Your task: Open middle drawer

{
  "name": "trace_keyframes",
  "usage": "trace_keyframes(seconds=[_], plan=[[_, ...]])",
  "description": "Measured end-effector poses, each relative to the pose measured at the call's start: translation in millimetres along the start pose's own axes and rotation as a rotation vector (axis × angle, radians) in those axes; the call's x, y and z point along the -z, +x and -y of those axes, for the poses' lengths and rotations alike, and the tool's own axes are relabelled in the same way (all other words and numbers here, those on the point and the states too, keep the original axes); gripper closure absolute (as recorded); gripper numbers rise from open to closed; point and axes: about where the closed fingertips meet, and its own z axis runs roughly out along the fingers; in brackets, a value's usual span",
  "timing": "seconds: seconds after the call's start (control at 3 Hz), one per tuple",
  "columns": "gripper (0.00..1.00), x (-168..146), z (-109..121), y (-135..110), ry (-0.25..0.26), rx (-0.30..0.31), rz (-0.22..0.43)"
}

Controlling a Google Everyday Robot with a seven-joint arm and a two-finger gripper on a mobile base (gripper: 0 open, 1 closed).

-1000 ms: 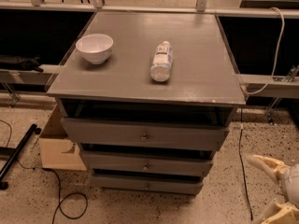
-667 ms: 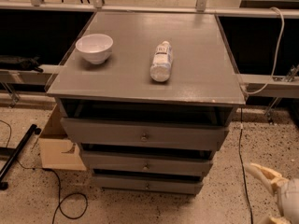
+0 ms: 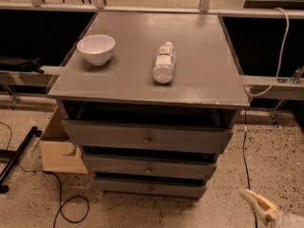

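Your gripper sits low at bottom right, apparently angled up-left; open or closed, you cannot tell. The middle drawer lies left-right, front facing you.

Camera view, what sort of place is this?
Probably a lab or workshop, not a home: a grey cabinet stands on speckled floor, with loose cables and a cardboard box beside it. The gripper sits low at bottom right, away from the middle drawer.

White bowl on grey tabletop, left side. Plastic bottle lying on side near centre, apart from bowl. Cardboard box on speckled floor, left of cabinet. Black cable looped nearby.
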Motion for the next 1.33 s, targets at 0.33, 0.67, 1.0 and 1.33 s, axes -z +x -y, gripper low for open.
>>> trace_keyframes(seconds=[0.33, 0.67, 1.0, 1.33], plan=[[0.00, -22, 6, -2, -0.029, 0.019, -0.061], [0.00, -69, 28, -28, -0.083, 0.035, -0.134], [0.00, -71, 28, -27, -0.080, 0.033, -0.135], [0.00, -79, 27, -21, -0.064, 0.021, -0.138]])
